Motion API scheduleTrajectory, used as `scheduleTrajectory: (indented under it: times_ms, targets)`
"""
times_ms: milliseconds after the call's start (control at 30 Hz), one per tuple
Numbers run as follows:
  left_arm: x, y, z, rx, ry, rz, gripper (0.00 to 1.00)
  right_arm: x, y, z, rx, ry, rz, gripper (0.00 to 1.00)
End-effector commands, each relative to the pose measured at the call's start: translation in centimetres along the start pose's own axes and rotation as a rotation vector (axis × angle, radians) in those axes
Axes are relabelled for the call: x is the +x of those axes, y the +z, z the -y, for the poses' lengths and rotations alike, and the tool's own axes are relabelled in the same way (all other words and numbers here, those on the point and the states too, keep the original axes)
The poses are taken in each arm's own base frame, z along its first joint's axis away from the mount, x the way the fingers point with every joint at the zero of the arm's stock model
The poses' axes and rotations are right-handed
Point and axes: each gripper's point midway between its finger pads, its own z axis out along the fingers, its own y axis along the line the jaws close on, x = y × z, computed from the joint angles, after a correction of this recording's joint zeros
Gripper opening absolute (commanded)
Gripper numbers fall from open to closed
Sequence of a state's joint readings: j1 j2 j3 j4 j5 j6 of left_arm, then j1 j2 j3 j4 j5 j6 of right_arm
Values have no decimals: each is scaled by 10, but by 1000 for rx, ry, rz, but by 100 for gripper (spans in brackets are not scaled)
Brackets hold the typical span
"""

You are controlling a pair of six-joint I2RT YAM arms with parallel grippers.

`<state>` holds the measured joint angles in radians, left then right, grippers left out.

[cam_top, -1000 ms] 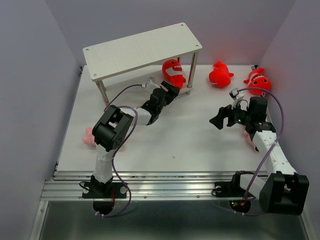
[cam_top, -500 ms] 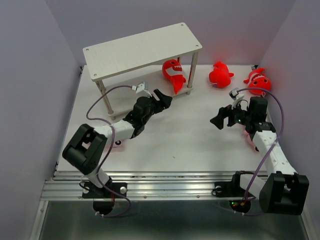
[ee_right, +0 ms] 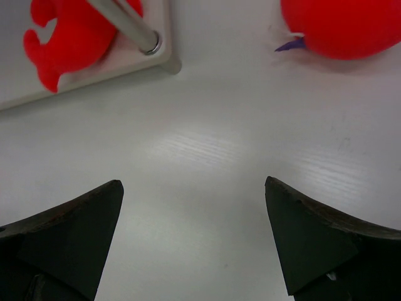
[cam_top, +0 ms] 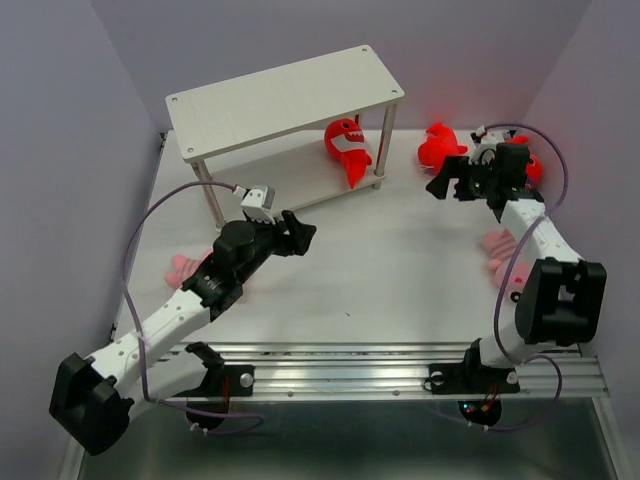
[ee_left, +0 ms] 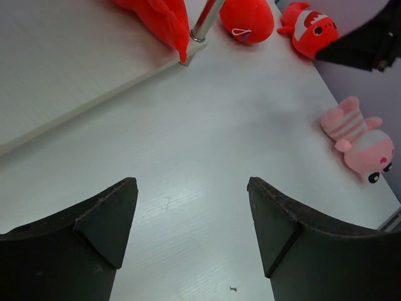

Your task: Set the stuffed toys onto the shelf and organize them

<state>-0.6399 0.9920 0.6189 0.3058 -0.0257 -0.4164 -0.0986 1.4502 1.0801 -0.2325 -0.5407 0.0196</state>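
Shelf point(cam_top: 285, 100), far left; red shark point(cam_top: 347, 148) on its lower tier. Second shark point(cam_top: 437, 147) and third shark point(ee_left: 311, 32) far right on desk point(cam_top: 400, 270). Left pink toy point(cam_top: 183, 270) and right pink toy point(ee_left: 360, 141) at desk edges. Left tool point(cam_top: 300, 232) mid-desk, right tool point(cam_top: 437, 181) beside second shark; both wide, empty.

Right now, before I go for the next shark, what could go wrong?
The right tool sits beside the red shark, not over it; advancing could shove it away. The right arm partly hides the far shark from above. The left arm overhangs a pink toy near the table edge and could sweep it off.
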Motion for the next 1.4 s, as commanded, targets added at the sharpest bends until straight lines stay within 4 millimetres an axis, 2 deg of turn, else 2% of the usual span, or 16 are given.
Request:
scheduleTrajectory:
  times_ms: [0, 167, 267, 300, 367, 600, 733, 800, 933, 1033, 1067, 1133, 1200, 1233, 1267, 1367]
  targets:
    - [5, -28, 7, 56, 115, -59, 82, -77, 19, 33, 132, 35, 170, 100]
    - [-2, -51, 15, 89, 104, -55, 82, -103, 69, 83, 209, -149, 140, 100]
    - [-3, -60, 11, 73, 115, -57, 82, -121, 86, 89, 158, -350, 93, 100]
    - [0, -62, 8, 58, 114, -70, 82, -102, 103, 101, 147, -343, 27, 100]
    - [-1, -65, 7, 56, 111, -61, 82, -118, 117, 98, 144, -420, 36, 100]
    - [-3, -60, 5, 43, 128, -61, 82, -98, 165, 137, 236, -423, -27, 100]
    - [-2, -59, 7, 51, 127, -63, 82, -73, 177, 152, 257, -411, -80, 89]
    - [-4, -61, 10, 67, 127, -55, 82, -67, 179, 155, 262, -412, -94, 72]
    - [-13, -64, 24, 142, 127, -8, 82, -62, 172, 159, 296, -421, -107, 23]
    - [-21, -70, 38, 216, 153, 39, 82, -74, 157, 148, 297, -423, -72, 5]
    - [-22, -73, 39, 227, 155, 57, 82, -59, 153, 144, 282, -397, -94, 1]
    - [-27, -77, 48, 273, 150, 92, 82, -77, 128, 125, 248, -385, -31, 1]
    - [-21, -77, 54, 304, 146, 88, 82, -57, 106, 118, 217, -312, -44, 1]
    - [-15, -76, 61, 327, 148, 73, 82, -75, 83, 88, 157, -292, 16, 1]
    - [-12, -76, 64, 336, 150, 64, 82, -54, 71, 83, 128, -245, -10, 1]
    - [9, -73, 84, 379, 189, 23, 82, -56, 15, 22, -31, -239, 31, 1]
